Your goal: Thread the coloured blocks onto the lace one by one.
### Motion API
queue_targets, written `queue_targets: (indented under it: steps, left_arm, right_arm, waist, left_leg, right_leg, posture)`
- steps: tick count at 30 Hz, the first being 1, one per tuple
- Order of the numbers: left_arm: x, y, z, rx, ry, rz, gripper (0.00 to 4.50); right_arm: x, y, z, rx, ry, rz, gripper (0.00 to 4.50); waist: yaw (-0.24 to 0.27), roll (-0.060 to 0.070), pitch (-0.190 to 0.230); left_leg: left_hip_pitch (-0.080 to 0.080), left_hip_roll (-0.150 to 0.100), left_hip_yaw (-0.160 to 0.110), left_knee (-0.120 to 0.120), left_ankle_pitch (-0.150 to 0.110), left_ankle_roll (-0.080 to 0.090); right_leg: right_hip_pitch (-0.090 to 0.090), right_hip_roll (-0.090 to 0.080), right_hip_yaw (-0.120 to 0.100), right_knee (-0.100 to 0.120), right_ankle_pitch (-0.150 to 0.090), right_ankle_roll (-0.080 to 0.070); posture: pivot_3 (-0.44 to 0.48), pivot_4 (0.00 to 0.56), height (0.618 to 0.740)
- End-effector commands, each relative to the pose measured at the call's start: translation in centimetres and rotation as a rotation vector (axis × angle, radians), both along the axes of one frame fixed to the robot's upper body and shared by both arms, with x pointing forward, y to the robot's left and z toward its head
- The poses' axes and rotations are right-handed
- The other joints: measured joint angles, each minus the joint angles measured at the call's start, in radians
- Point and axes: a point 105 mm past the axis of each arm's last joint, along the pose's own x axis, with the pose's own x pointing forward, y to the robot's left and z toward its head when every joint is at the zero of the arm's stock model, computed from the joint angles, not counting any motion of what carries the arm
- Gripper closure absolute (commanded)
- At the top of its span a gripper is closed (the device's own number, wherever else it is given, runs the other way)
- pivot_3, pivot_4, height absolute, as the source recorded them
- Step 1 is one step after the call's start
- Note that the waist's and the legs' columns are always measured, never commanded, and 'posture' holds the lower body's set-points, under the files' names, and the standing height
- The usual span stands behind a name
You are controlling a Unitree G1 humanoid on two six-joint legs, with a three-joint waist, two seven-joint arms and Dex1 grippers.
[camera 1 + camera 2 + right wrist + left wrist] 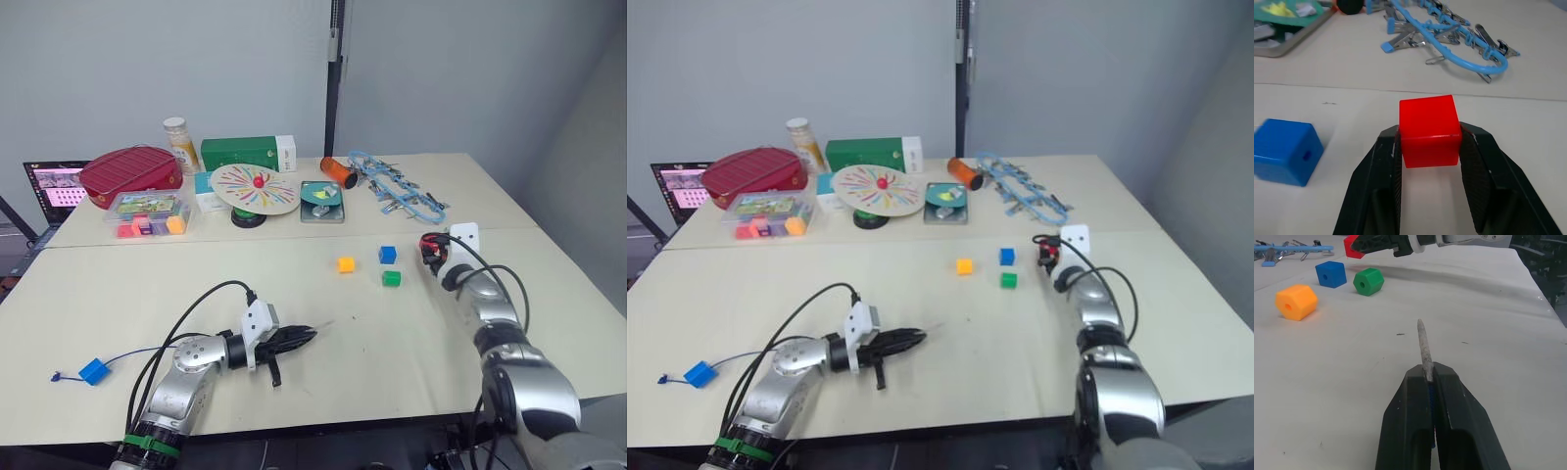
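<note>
One red block (1428, 130) between right fingers (1385, 166), lace (1423, 348) tip pale, stiff

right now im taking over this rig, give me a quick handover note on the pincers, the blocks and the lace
Left pincer: shut on the lace, its pale stiff tip sticking out ahead of the fingers, low over the table.
Right pincer: shut on the red block, close to the far table seam.
One blue block sits at the lace's tail end on the robot's left; it looks already threaded.
Loose on the table: orange-yellow block, second blue block, green block.
Left to do: bring the red block onto the tip, then thread the three loose ones.
</note>
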Motion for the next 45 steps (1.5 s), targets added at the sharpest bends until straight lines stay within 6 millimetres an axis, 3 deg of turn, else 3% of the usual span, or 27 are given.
queue_targets:
  steps: [1, 6, 10, 15, 19, 20, 22, 29, 33, 35, 41, 45]
  left_arm:
    - [0.0, -0.7, 1.1, -0.029, -0.027, -0.035, 4.5]
    - [0.4, -1.8, 1.0, -0.032, -0.019, -0.088, 4.5]
    - [0.7, -2.4, 1.0, -0.028, -0.018, -0.126, 4.5]
    - [1.0, -2.8, 1.0, -0.025, -0.018, -0.164, 4.5]
    - [1.0, -3.1, 1.0, -0.025, -0.016, -0.181, 4.5]
    - [1.0, -3.2, 1.0, -0.025, -0.016, -0.184, 4.5]
    - [0.9, -3.3, 0.8, -0.023, -0.014, -0.191, 4.5]
    - [1.0, -3.2, 0.7, -0.023, -0.019, -0.181, 4.5]
    - [1.1, -2.9, 0.6, -0.024, -0.025, -0.16, 4.5]
    - [1.1, -2.7, 0.6, -0.024, -0.031, -0.145, 4.5]
    - [1.2, -2.4, 0.4, -0.014, -0.043, -0.112, 4.5]
    - [1.1, -2.3, 0.6, -0.03, -0.049, -0.093, 4.5]
  right_arm:
    - [-2.8, 0.8, 3.9, 0.077, -0.089, 0.047, 3.37]
    - [-7.7, 5.3, 3.1, 0.119, -0.038, 0.119, 3.37]
    - [-10.9, 8.2, 0.7, 0.154, 0.053, 0.148, 3.37]
    - [-14.0, 9.5, -3.0, 0.117, 0.17, 0.137, 3.37]
    - [-15.3, 9.7, -3.9, 0.164, 0.204, 0.114, 3.37]
    - [-15.5, 9.7, -3.8, 0.17, 0.203, 0.111, 3.37]
    - [-15.7, 9.4, -3.3, 0.162, 0.189, 0.105, 2.34]
    - [-15.9, 9.2, -0.8, 0.101, 0.139, 0.206, 0.03]
    - [-14.1, 7.5, 1.5, -0.065, 0.089, 0.272, 0.03]
    - [-13.6, 8.3, 2.5, -0.233, 0.106, 0.476, 0.03]
    - [-14.6, 8.3, 1.9, -0.641, 0.293, 0.945, 0.03]
    - [-12.5, 7.8, 1.5, -0.842, 0.33, 1.061, 0.03]
  waist:
    - [0.009, 0.001, 0.0]
    - [0.016, 0.001, -0.001]
    - [0.02, 0.001, -0.001]
    - [0.031, 0.001, -0.001]
    - [0.029, 0.001, -0.001]
    - [0.029, 0.001, -0.001]
    - [0.028, 0.001, -0.001]
    - [0.028, 0.001, -0.001]
    - [0.029, 0.001, -0.001]
    - [0.027, 0.002, -0.001]
    - [0.024, 0.001, 0.0]
    - [0.019, 0.0, 0.0]
  left_leg:
    - [0.0, 0.0, 0.0, 0.0, 0.0, 0.0]
    - [0.0, 0.0, 0.0, 0.0, 0.0, 0.0]
    - [0.001, 0.0, 0.0, 0.001, 0.0, 0.0]
    - [0.001, -0.001, 0.0, 0.002, 0.0, 0.001]
    - [0.002, -0.001, 0.0, 0.002, 0.0, 0.001]
    - [0.002, -0.001, 0.0, 0.002, 0.0, 0.001]
    - [0.002, -0.001, 0.0, 0.002, 0.0, 0.001]
    - [0.002, -0.001, 0.0, 0.002, 0.0, 0.001]
    - [0.002, -0.001, 0.001, 0.003, 0.0, 0.001]
    - [0.002, -0.001, 0.0, 0.003, 0.0, 0.001]
    - [0.002, 0.0, 0.0, 0.002, 0.0, 0.002]
    - [0.001, 0.0, 0.001, 0.004, -0.001, 0.002]
  right_leg:
    - [0.0, 0.0, 0.0, 0.0, 0.0, 0.0]
    - [-0.001, 0.0, 0.001, 0.0, 0.0, 0.0]
    - [0.0, 0.001, 0.0, 0.0, 0.0, 0.0]
    - [0.001, 0.0, 0.0, 0.0, 0.0, 0.001]
    - [0.002, 0.001, 0.0, 0.0, 0.0, 0.001]
    - [0.002, 0.001, 0.0, 0.0, 0.0, 0.001]
    - [0.002, 0.001, 0.0, 0.0, 0.0, 0.001]
    - [0.002, 0.001, 0.0, -0.001, 0.0, 0.001]
    - [0.003, 0.001, -0.001, -0.001, 0.0, 0.001]
    - [0.003, 0.001, -0.001, -0.002, 0.0, 0.001]
    - [0.003, 0.002, -0.003, -0.003, 0.0, 0.001]
    - [0.003, 0.001, -0.003, -0.004, 0.0, 0.001]
  posture:
    - [0.0, 0.15, 0.74]
    - [0.0, 0.15, 0.74]
    - [0.0, 0.15, 0.74]
    - [0.0, 0.15, 0.74]
    - [0.0, 0.15, 0.74]
    - [0.0, 0.15, 0.74]
    - [0.0, 0.15, 0.74]
    - [0.0, 0.15, 0.74]
    - [0.0, 0.15, 0.74]
    - [0.0, 0.15, 0.74]
    - [0.0, 0.15, 0.74]
    - [0.0, 0.15, 0.74]
